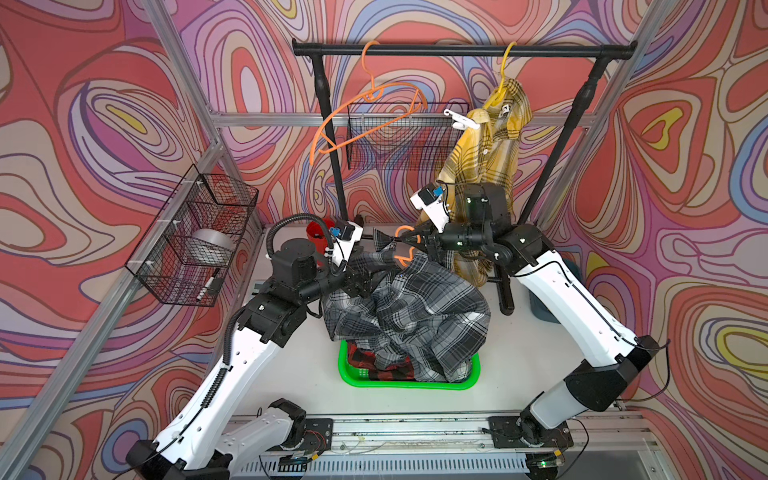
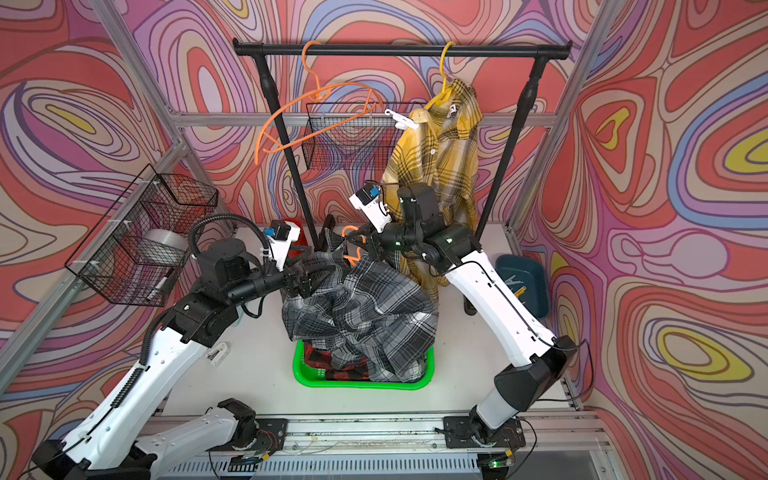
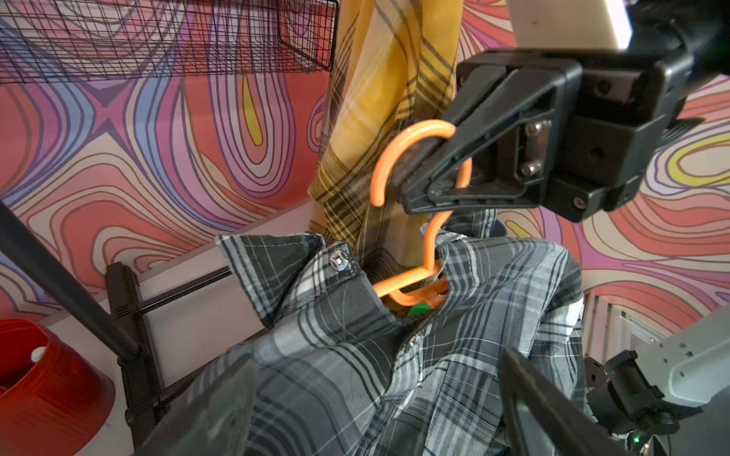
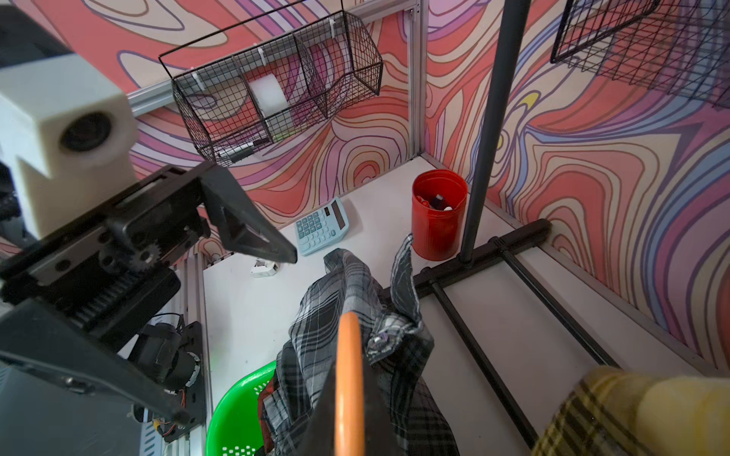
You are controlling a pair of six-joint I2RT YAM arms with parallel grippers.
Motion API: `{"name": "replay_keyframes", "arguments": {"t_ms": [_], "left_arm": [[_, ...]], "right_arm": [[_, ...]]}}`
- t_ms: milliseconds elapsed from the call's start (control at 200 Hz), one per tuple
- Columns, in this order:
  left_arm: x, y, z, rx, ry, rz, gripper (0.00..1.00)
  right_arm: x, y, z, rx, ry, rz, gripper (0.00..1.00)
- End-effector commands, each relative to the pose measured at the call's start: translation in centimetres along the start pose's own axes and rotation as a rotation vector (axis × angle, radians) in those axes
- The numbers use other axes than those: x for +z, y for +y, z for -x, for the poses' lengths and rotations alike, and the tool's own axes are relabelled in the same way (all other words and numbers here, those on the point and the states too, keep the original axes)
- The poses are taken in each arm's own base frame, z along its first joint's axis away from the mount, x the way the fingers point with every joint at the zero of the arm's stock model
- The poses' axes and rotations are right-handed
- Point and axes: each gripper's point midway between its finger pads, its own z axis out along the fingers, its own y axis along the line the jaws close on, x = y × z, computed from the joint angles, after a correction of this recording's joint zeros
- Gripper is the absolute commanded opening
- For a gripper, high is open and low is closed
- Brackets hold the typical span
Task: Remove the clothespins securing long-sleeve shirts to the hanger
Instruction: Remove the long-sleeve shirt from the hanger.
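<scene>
Left wrist view. The left gripper has its jaws wide apart, with the front of the grey plaid shirt lying between them; whether they touch it cannot be told. The cloth is soft and woven, and the collar has snap studs. Past the collar, the right gripper is clamped on the hook of the orange hanger, a thin, smooth, rounded plastic rod. A fold of the yellow plaid shirt hangs behind.

Right wrist view. The orange hook runs straight out between the right gripper's closed dark fingers, and the grey collar is draped just beyond it. A ribbed red cup and a pale blue calculator stand on the white tabletop. The green basket, perforated plastic, sits at the near edge.

Top views. The grey shirt hangs from the held hanger. Its lower half is bunched into the basket over the red-and-black shirt. The yellow shirt hangs from the black rail. A white clothespin, hard plastic and two-pronged, is clipped at that shirt's shoulder, high above and well apart from both grippers. A small white clip-shaped piece lies flat on the tabletop beside the left arm; it is too small to identify.
</scene>
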Motion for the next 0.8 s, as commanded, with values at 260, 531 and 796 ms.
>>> {"name": "replay_keyframes", "arguments": {"t_ms": [260,531,796], "left_arm": [[2.7,0.1,-0.6,0.036,0.070,0.093,0.78],[4.5,0.9,-0.4,0.069,0.090,0.162,0.81],[5.2,1.5,0.8,0.066,0.061,0.194,0.68]], "right_arm": [[-1.4,1.7,1.1,-0.077,-0.044,-0.010,0.00],[-2.7,3.5,1.7,-0.111,-0.076,0.033,0.00],[-3.0,4.3,1.2,-0.126,-0.070,0.034,0.00]]}}
